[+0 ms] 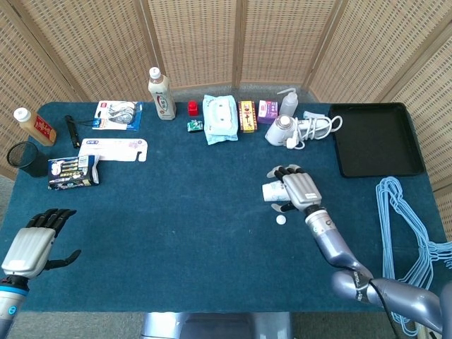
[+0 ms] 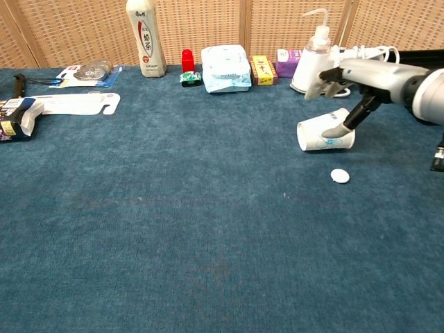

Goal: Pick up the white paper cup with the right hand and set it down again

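Chest view: right hand spread above the toppled white paper cup; white disc just beside.

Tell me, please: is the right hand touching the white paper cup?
Not touching. In the chest view one fingertip of the right hand hovers in front of the white paper cup, which lies on its side; its other fingers are lifted clear.
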### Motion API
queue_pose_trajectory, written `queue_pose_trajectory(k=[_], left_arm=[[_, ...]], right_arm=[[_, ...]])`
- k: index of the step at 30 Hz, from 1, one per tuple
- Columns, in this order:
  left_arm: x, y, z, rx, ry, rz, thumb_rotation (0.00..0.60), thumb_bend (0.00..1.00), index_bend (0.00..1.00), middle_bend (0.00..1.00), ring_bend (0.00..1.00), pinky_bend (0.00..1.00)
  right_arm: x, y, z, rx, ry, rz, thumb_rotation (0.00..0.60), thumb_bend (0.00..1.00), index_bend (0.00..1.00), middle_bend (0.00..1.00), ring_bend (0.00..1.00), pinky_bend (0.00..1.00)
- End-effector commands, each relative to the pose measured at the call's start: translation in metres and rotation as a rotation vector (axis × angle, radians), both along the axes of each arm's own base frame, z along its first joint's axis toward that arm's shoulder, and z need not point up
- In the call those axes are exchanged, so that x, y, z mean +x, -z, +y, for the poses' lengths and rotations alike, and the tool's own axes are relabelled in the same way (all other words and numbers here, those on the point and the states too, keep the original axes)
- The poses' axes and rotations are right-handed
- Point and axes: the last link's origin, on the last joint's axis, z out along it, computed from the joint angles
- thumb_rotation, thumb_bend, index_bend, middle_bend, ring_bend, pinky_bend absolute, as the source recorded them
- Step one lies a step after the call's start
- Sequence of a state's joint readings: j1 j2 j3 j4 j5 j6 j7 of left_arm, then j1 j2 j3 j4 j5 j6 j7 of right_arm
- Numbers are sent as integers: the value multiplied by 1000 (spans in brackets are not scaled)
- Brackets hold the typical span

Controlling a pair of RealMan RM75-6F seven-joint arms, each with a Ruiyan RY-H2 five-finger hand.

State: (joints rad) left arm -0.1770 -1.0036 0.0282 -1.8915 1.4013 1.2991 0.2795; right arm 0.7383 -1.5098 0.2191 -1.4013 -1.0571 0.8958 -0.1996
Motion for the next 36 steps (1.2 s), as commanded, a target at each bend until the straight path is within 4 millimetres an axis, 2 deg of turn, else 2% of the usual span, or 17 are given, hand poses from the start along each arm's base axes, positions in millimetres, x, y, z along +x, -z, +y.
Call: queue_pose_trajectory(k=[1, 8, 21, 36], left_arm=[[-1, -1, -1, 2, -4, 1, 337, 248, 118, 174, 117, 155], [-6, -2, -2, 2, -15, -1, 336, 249, 119, 175, 117, 156], [-8, 0, -2, -12, -22, -1, 332, 248, 118, 174, 117, 155], [-10, 0, -2, -15, -27, -2, 329, 248, 118, 175, 117, 155]], right_arm=[[8, 8, -2, -5, -46, 60, 562, 252, 273, 216, 216, 109], [12, 19, -8, -32, -86, 181, 561, 252, 296, 218, 216, 113], [3, 29, -11, -74, -85, 382, 566, 252, 311, 218, 213, 116], [12, 37, -7, -70, -90, 389, 566, 253, 317, 218, 213, 121]])
